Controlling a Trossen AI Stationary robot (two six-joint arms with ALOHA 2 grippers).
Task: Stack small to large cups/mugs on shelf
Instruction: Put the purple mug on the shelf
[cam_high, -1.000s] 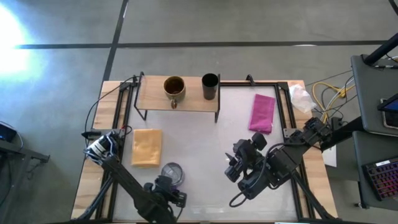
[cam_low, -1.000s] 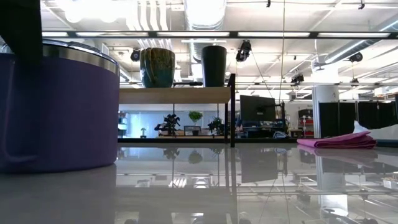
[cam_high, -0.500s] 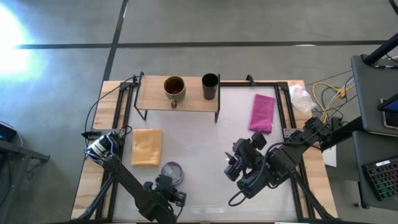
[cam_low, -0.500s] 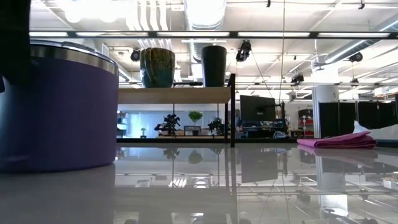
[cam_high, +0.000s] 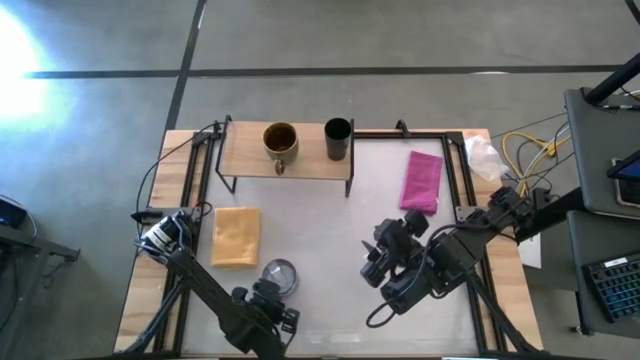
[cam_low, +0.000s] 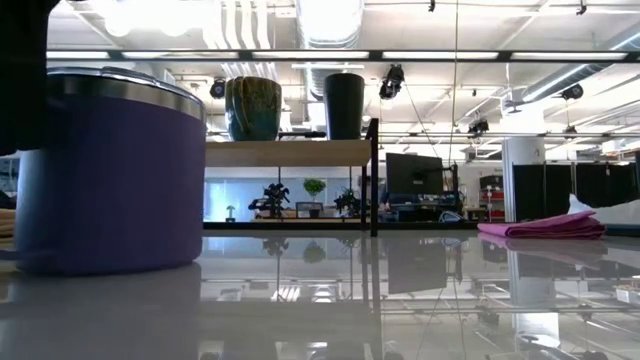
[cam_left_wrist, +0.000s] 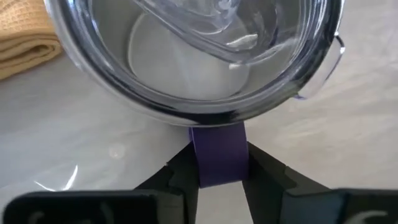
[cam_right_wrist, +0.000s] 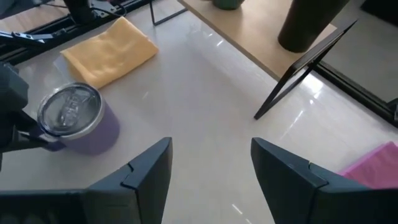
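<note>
The left gripper (cam_left_wrist: 217, 163) pinches the handle of the purple mug (cam_high: 277, 274), which stands on the table (cam_high: 320, 225) right in front of it. The brown mug (cam_high: 280, 141) and black cup (cam_high: 338, 138) sit far ahead on the shelf (cam_high: 245, 152). The right gripper (cam_right_wrist: 210, 163) waits open nearby.

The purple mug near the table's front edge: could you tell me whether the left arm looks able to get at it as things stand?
Yes, apparently: the left gripper is shut on the purple mug's handle.
</note>
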